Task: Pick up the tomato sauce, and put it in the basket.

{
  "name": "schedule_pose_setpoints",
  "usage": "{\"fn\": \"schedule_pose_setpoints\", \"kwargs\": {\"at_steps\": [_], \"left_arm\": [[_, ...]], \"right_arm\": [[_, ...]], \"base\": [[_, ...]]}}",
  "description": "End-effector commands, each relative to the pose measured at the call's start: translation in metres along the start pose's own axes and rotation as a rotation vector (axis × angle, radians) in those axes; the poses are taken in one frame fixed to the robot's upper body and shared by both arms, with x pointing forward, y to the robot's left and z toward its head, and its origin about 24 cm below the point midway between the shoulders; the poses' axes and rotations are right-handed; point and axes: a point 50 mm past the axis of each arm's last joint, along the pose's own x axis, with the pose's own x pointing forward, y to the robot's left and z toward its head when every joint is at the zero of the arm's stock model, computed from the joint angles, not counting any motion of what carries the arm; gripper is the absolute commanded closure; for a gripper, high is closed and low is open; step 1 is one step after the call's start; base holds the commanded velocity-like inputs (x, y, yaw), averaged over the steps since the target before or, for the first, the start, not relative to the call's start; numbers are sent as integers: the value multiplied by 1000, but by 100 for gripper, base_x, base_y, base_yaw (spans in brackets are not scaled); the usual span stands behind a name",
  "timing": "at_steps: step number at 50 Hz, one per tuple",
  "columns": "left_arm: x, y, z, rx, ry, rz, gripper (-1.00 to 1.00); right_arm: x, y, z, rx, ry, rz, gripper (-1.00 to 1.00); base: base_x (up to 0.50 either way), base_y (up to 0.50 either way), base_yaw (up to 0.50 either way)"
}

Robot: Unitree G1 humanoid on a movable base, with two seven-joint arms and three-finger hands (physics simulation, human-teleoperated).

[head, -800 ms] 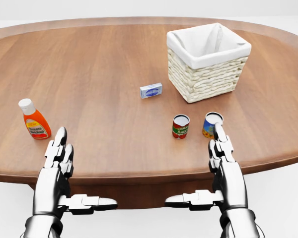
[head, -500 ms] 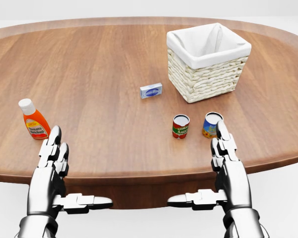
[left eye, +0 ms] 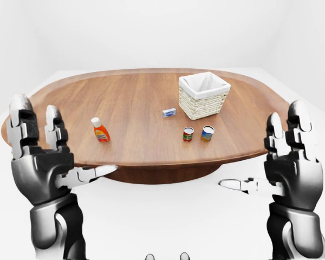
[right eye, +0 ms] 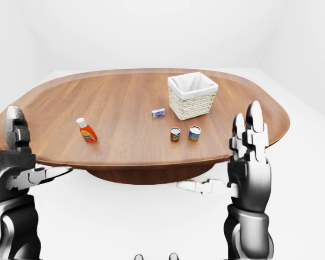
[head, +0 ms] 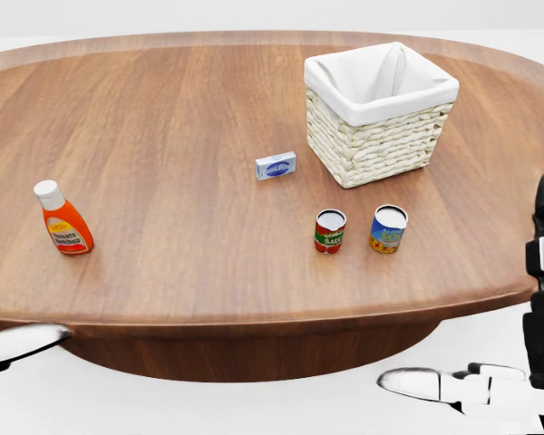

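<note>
1. Left-eye view: the left hand (left eye: 40, 157) is raised with fingers upright and spread, thumb pointing inward, holding nothing. The right hand (left eye: 292, 162) mirrors it, also open and empty. Both stand off the near rim of the oval wooden worktop (left eye: 135, 97). The tomato sauce can (left eye: 188, 134) stands upright between the hands, nearer the right one, well apart from both. Just beside it stands a blue-labelled can (left eye: 207, 133).
2. Head view: only the left thumb tip shows at the lower left edge, and the right hand at the right edge. The white-lined wicker basket (head: 381, 136) sits above the cans, left of the right hand. A ketchup bottle (head: 63, 218) stands above the left thumb. A small blue box (head: 276, 166), perhaps cream cheese, lies beside the basket.
3. Right-eye view: same layout, both hands open.
</note>
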Motion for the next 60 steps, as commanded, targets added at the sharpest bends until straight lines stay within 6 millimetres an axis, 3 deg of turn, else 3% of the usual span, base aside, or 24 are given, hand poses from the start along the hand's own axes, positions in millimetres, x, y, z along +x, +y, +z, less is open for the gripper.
{"fn": "schedule_pose_setpoints", "kwargs": {"at_steps": [1,8,25,60], "left_arm": [[8,30,58,-86,-262,145,-100],[16,44,53,-112,-232,209,-100],[15,38,47,-110,-204,189,-100],[12,37,46,-95,-198,182,-100]], "right_arm": [[-17,-35,43,-12,-50,-106,-100],[-19,-43,46,-39,-1,-124,-100],[-15,-37,45,-2,0,-92,-100],[-19,-34,41,4,5,-85,-100]], "base": [[0,0,0],[0,0,0],[0,-4,0],[0,-40,0]]}}
